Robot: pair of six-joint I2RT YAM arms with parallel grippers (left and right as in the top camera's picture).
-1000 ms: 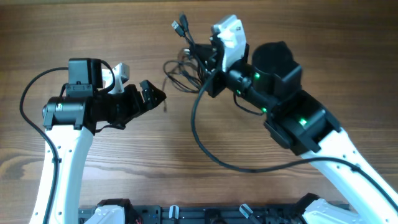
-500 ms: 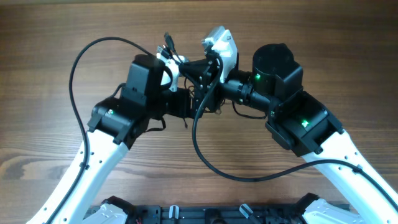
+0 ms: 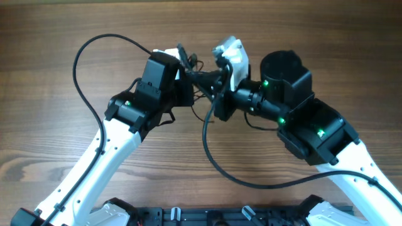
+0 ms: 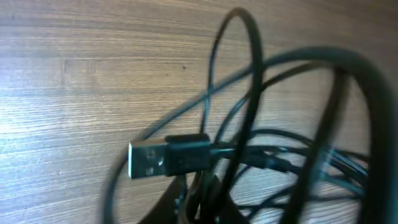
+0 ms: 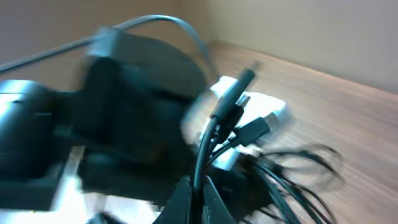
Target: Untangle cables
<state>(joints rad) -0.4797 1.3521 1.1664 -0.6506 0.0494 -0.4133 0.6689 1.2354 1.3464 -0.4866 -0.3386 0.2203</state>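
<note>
the left gripper (image 3: 190, 93) has swung in from well off to the left and now sits right against the tangle of black cables (image 3: 200, 78), which seems held up off the wooden table (image 3: 75, 25) between both arms. the right gripper (image 5: 198, 194) looks pinched on strands of that tangle. a usb plug (image 4: 166, 159) sticks out beside the left gripper. whether its jaws have closed i can't tell. pulling apart could likely start soon.

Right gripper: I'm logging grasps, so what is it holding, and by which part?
The right gripper pinches the black cable bundle by its strands, a little below the USB plugs. The view is blurred.
</note>
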